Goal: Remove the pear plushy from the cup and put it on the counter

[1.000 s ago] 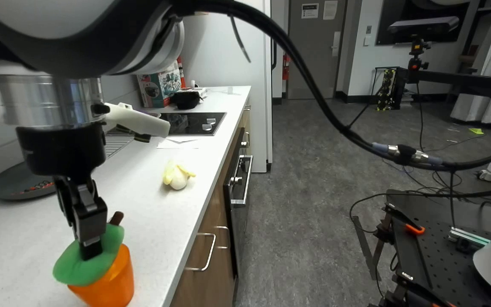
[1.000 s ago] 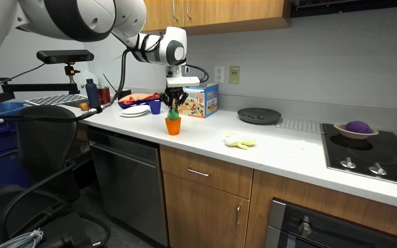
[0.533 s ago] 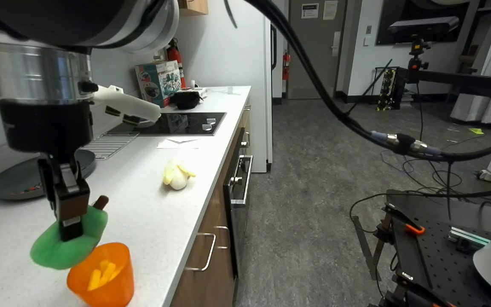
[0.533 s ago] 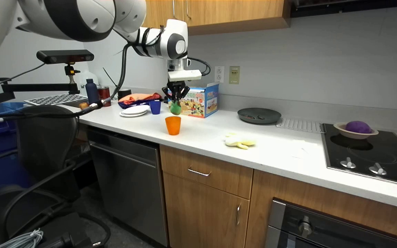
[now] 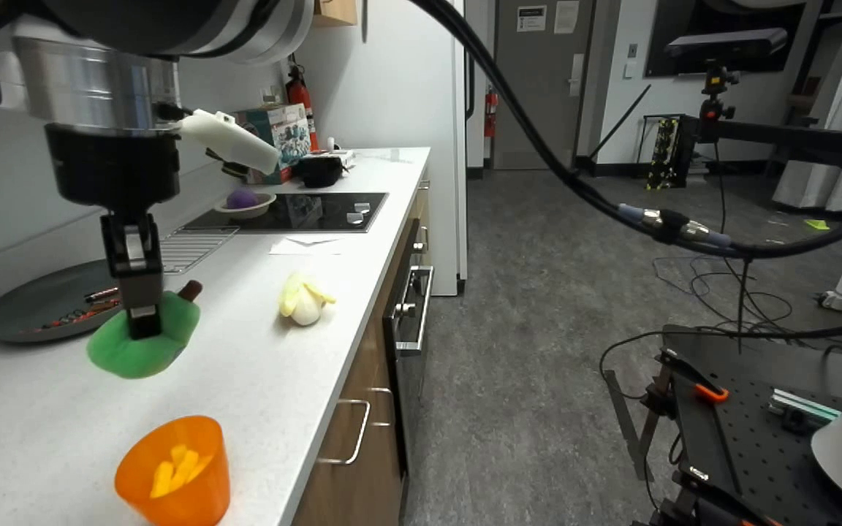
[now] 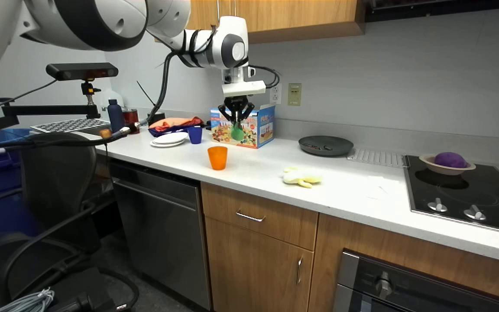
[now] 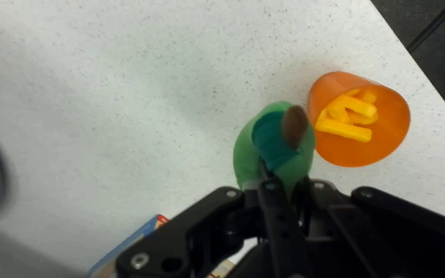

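Note:
My gripper (image 5: 145, 326) is shut on the green pear plushy (image 5: 178, 321) and holds it tilted in the air above the white counter (image 5: 260, 409). The brown stem points up and aside. In an exterior view the plushy (image 6: 237, 133) shows in front of a box, beyond and above the orange cup (image 6: 218, 158). The cup (image 5: 205, 482) stands upright on the counter near its front edge, apart from the plushy, with yellow pieces inside. In the wrist view the plushy (image 7: 245, 154) sits between the fingers (image 7: 274, 181), and the cup (image 7: 386, 135) is at right. The gripper partly hides the plushy.
A pale yellowish lump (image 5: 304, 305) lies on the counter. A dark round plate (image 6: 326, 145) and a wire rack (image 6: 377, 157) are along the wall. A colourful box (image 6: 265, 126), blue cup (image 6: 195, 135) and white plates (image 6: 163, 144) stand at the back. A cooktop (image 6: 457, 190) is farther along.
The gripper has lifted the pear plushy up out of the cup and moved it away, toward the box and plate side. The yellow pieces in the cup have come into view. The cup has stayed put.

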`<state>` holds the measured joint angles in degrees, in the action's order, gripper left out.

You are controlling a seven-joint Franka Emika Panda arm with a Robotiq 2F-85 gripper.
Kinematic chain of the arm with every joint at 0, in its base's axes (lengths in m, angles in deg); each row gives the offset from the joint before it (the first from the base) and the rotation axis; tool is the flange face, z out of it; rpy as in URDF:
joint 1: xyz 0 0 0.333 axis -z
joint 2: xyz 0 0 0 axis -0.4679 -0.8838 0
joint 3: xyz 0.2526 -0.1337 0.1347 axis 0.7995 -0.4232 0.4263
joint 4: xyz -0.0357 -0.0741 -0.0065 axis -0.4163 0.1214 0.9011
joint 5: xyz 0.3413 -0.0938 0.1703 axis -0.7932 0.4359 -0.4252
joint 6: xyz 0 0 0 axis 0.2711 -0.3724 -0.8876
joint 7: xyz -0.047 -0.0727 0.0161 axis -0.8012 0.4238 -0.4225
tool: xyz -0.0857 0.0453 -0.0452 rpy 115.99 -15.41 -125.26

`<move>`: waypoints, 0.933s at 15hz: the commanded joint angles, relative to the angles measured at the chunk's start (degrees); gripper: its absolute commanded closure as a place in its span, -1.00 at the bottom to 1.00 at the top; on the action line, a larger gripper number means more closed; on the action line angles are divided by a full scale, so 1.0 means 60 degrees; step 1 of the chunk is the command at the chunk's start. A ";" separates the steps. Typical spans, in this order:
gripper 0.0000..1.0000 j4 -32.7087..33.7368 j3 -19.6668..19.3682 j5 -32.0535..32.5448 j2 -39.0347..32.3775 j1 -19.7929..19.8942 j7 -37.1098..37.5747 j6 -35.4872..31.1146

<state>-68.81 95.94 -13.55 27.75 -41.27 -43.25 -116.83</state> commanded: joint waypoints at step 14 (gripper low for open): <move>0.95 0.0772 -0.1031 0.1402 -0.1073 0.0051 0.3361 0.0113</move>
<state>-66.49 91.10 -6.41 22.83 -40.64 -27.41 -117.75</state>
